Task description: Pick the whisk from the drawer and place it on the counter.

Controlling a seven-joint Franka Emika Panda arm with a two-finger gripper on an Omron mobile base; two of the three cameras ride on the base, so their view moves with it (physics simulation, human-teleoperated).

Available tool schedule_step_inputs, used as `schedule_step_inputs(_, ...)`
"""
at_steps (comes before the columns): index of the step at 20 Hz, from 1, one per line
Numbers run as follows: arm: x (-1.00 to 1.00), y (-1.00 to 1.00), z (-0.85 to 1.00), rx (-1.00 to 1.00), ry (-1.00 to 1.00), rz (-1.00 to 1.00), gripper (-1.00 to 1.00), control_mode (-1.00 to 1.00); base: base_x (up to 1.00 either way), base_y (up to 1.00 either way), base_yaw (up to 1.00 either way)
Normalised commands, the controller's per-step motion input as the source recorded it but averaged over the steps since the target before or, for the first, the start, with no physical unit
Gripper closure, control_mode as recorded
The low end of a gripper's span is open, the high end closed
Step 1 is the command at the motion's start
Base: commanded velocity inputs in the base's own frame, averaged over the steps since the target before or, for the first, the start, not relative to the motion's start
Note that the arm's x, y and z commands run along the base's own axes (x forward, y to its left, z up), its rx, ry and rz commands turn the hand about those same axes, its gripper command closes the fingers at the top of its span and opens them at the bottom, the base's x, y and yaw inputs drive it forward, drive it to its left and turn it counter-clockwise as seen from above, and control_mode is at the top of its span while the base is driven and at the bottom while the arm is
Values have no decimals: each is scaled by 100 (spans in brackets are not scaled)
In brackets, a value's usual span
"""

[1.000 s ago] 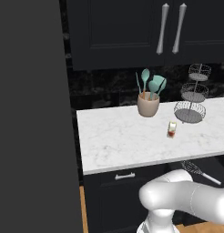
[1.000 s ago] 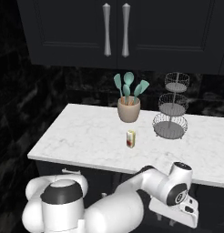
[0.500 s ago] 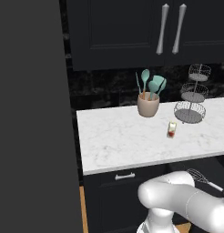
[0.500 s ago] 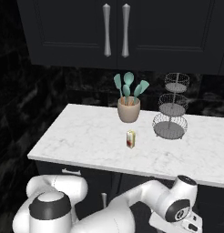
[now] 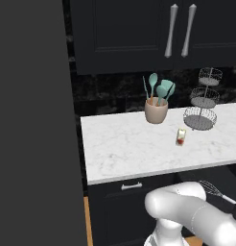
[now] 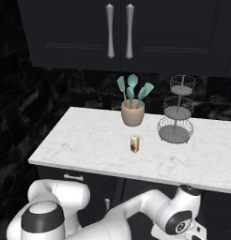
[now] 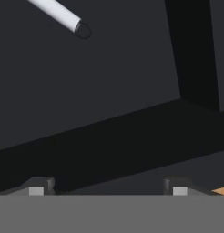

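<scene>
The whisk (image 5: 214, 189), slim and silver-grey, lies in the open drawer (image 5: 231, 178) under the right end of the counter (image 5: 139, 149). In the hand view, the rounded end of the whisk's handle (image 7: 61, 16) pokes in at the upper left, over the drawer's dark inside (image 7: 109, 91). My gripper (image 7: 108, 190) is down at the drawer, short of the handle. Its fingertips (image 7: 36, 189) stand wide apart with nothing between them. My white arm reaches low below the counter's front edge (image 6: 136, 174).
On the counter stand a beige pot of teal utensils (image 5: 156, 111), a three-tier wire basket stand (image 5: 202, 103) and a small bottle (image 5: 181, 137). A shut black drawer with a silver handle (image 5: 132, 185) sits left of the open one. Black upper cabinets (image 6: 119, 33) hang above.
The jaws have opened from narrow to wide. In the right base view the arm's wrist has sunk lower below the counter's right end. Everything on the counter stays put.
</scene>
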Motion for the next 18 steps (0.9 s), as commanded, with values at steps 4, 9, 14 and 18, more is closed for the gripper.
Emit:
schedule_step_inputs(4,0,13,32,0,-7,0,-100,-100,0,0,0)
schedule_step_inputs(9,12,25,53,0,-11,2,-100,-100,0,0,0)
schedule_step_inputs(14,36,74,6,0,-2,14,-100,-100,0,0,0)
schedule_step_inputs(18,67,70,-5,0,0,27,-100,-100,0,0,0)
